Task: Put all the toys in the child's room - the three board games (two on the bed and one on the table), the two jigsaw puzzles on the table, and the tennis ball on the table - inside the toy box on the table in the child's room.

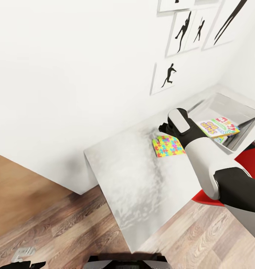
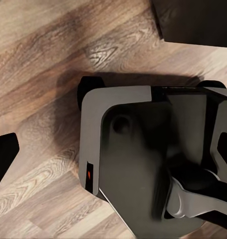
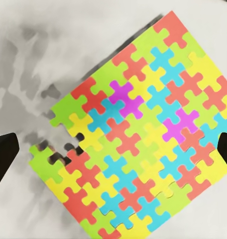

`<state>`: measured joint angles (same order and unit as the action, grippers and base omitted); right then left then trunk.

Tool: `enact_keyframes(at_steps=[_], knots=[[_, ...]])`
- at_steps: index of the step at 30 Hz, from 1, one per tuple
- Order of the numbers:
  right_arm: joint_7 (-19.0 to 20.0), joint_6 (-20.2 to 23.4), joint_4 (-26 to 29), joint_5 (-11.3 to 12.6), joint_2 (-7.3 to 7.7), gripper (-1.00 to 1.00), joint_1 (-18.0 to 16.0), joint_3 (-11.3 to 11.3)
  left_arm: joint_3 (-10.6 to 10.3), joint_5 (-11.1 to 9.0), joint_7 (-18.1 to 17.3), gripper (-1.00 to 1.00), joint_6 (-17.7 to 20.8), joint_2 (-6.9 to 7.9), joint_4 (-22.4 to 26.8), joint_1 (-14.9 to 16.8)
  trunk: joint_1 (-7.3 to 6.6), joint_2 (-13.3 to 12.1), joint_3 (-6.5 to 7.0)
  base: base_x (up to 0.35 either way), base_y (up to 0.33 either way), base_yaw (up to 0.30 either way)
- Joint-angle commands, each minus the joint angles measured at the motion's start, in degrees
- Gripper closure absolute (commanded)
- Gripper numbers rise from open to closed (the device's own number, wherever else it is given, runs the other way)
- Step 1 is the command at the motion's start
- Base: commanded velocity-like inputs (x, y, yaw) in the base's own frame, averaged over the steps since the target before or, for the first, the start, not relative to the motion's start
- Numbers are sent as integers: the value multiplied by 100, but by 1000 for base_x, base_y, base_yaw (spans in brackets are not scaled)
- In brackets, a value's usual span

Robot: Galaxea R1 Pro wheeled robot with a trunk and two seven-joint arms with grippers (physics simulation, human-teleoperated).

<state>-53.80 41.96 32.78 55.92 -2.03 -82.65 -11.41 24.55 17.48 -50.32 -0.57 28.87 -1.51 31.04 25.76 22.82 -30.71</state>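
Observation:
One jigsaw puzzle, a flat square of yellow, red, blue and green pieces, lies on the pale grey table near the wall. My right gripper hovers just above its far edge. In the right wrist view the jigsaw puzzle spans the space between the dark fingertips, and the right gripper is open and empty. The toy box stands at the table's right end with a Skip-Bo board game tilted inside it. My left gripper hangs open over the wood floor and my own base.
A red chair stands under my right forearm, by the table's right front. The white wall behind the table carries black silhouette pictures. Wood-plank floor lies in front of the table.

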Motion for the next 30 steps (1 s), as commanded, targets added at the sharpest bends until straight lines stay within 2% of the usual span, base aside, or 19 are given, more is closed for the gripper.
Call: enact_keyframes(at_steps=[1, 12, 17, 18, 20, 21, 23, 24, 27, 30], knots=[[-43, 23, 2, 42, 8, -100, -5, -27, 50, 43, -13, -100, -5, 5, -16, 8, 3, 10, -18, 0, 0, 0], [-43, 34, 0, 42, 18, -100, -4, -28, 98, 15, 51, -100, 10, 61, 44, 12, 3, 10, -122, 0, 0, 0], [-46, 47, 0, 42, 16, -100, 2, -28, 346, 11, 420, -100, 109, 73, 386, 37, 3, 10, -169, 0, 0, 0], [-48, 51, 0, 42, 14, -100, 2, -28, 494, 10, 635, -100, 220, 74, 568, 55, 3, 10, -179, 0, 0, 0], [-52, 57, 0, 42, 12, -100, 3, -28, 659, 10, 853, -100, 433, 77, 766, 80, 3, 10, -198, 0, 0, 0], [-68, 60, 0, 42, 11, -100, 3, -28, 812, 10, 1053, -100, 741, 76, 997, 111, 3, 10, -207, 0, 0, 0], [-99, 66, 0, 42, 14, -100, 3, -28, 933, 7, 1214, -100, 1089, 71, 1278, 140, 3, 10, -226, 0, 0, 0], [-139, 68, 3, 42, 13, -100, 3, -26, 1017, 3, 1303, -100, 1430, 59, 1607, 159, 3, 10, -236, 0, 0, 0], [-224, 72, 6, 45, 14, -100, 3, -22, 1110, 0, 1368, -100, 1997, 16, 2266, 179, 3, 10, -264, 0, 0, 0], [-264, 74, 8, 48, 16, -100, 3, -21, 1139, -12, 1358, -100, 2324, -54, 2642, 185, 3, 10, -292, 0, 0, 0]])
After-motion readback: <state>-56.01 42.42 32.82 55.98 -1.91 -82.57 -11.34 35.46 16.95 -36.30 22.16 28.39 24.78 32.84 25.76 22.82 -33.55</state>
